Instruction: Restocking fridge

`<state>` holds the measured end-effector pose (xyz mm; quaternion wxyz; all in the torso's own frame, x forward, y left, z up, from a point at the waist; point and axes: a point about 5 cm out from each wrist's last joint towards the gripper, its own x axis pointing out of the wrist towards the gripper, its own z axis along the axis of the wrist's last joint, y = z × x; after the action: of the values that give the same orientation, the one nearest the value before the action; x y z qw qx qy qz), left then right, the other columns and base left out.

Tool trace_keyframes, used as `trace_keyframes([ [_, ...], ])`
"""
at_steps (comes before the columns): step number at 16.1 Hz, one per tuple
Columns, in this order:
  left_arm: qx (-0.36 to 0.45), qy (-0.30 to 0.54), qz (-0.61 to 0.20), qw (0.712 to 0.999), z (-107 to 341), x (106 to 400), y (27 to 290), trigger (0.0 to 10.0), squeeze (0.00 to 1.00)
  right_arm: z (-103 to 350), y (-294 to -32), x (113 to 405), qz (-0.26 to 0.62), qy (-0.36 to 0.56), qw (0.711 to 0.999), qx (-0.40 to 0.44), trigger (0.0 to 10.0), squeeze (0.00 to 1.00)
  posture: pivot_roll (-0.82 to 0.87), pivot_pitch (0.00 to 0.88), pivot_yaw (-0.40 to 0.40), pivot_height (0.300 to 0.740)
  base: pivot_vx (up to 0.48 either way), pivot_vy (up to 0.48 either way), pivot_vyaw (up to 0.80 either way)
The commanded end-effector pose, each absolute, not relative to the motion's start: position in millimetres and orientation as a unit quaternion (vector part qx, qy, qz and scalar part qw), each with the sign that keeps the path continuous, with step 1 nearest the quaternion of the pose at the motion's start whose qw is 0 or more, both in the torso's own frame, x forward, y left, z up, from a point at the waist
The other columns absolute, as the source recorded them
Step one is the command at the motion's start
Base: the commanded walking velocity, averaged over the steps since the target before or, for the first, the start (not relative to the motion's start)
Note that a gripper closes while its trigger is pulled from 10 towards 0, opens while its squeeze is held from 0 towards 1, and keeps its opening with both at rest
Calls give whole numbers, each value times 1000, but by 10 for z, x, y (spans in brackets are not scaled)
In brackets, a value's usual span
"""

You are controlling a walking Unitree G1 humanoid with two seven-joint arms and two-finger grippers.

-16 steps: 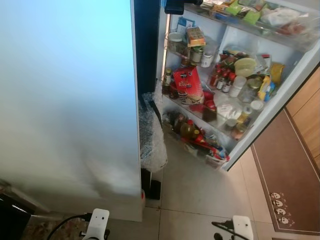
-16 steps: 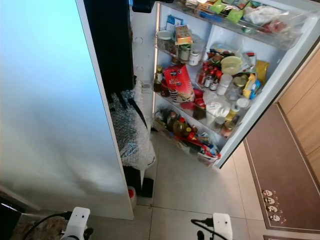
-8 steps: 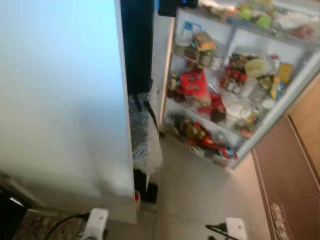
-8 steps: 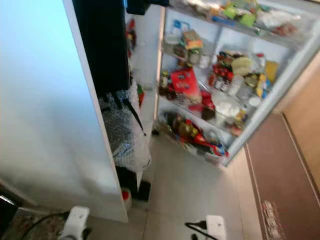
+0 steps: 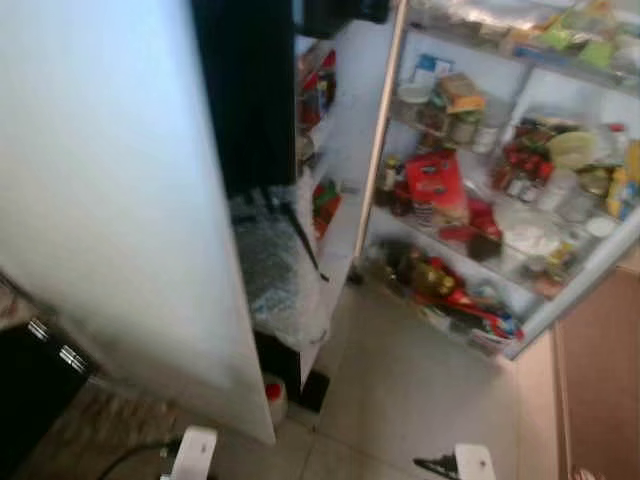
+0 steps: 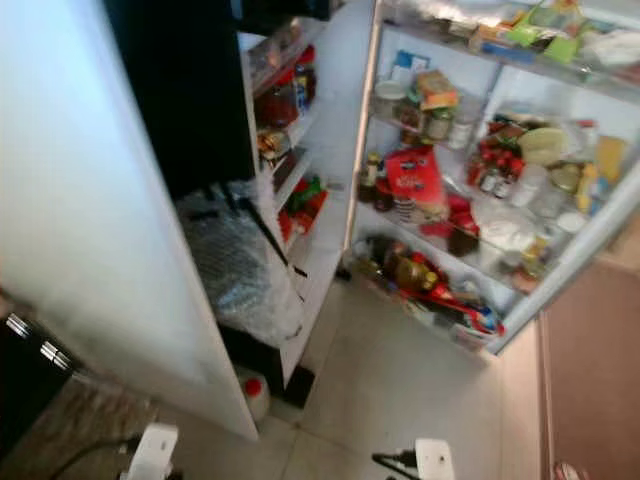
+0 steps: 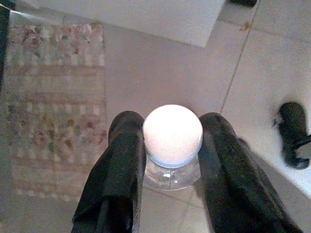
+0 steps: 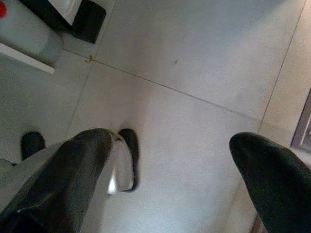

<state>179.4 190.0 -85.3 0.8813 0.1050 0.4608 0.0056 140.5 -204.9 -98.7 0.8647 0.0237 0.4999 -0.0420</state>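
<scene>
The fridge stands open in front of me, its inner shelves [image 5: 318, 95] holding red-lidded jars and packets. Its open door [image 5: 500, 200] is packed with jars, sauce bottles and a red packet [image 5: 435, 185]. My left gripper [image 7: 173, 150] hangs low over the tiled floor, shut on a clear bottle with a white cap [image 7: 173, 132], one black finger [image 7: 121, 165] on each side of its neck. My right gripper [image 8: 180, 170] hangs beside it with its fingers [image 8: 73, 170] wide apart and nothing between them. Both white wrists [image 5: 190, 455] sit at the bottom edge of the eye views.
A wide white door panel [image 5: 110, 190] fills the left. A bubble-wrap bundle [image 5: 275, 285] sits at the fridge's foot, with a red-capped jug [image 5: 272, 395] on the floor below. A brown mat [image 5: 600, 370] lies right, a patterned rug [image 7: 53, 107] left, a dark unit [image 5: 35, 390] beside it.
The camera has swung so the open fridge door shifted right, bringing the fridge's inner shelves into view. The things in the fridge have not moved.
</scene>
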Motion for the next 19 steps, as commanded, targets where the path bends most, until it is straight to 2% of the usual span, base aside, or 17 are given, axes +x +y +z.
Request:
trace_keyframes([
  [1,111,478,4,871,-897,1694,1926,10000,0,-987,-2059,1402,-41,501,864,19,10000,0,-167,32,-28,740,0,0,800],
  [10,111,482,0,869,-909,1679,1897,10000,0,-1023,-1984,1331,-38,509,860,20,10000,0,-167,43,-33,740,0,0,800],
  [17,116,480,-1,870,-898,1707,1891,10000,0,-1044,-2057,1220,-41,516,855,24,10000,0,-169,61,-36,740,0,0,800],
  [19,119,480,0,869,-896,1712,1896,10000,0,-1041,-2044,1236,-47,512,857,35,10000,0,-169,66,-36,740,0,-266,0],
])
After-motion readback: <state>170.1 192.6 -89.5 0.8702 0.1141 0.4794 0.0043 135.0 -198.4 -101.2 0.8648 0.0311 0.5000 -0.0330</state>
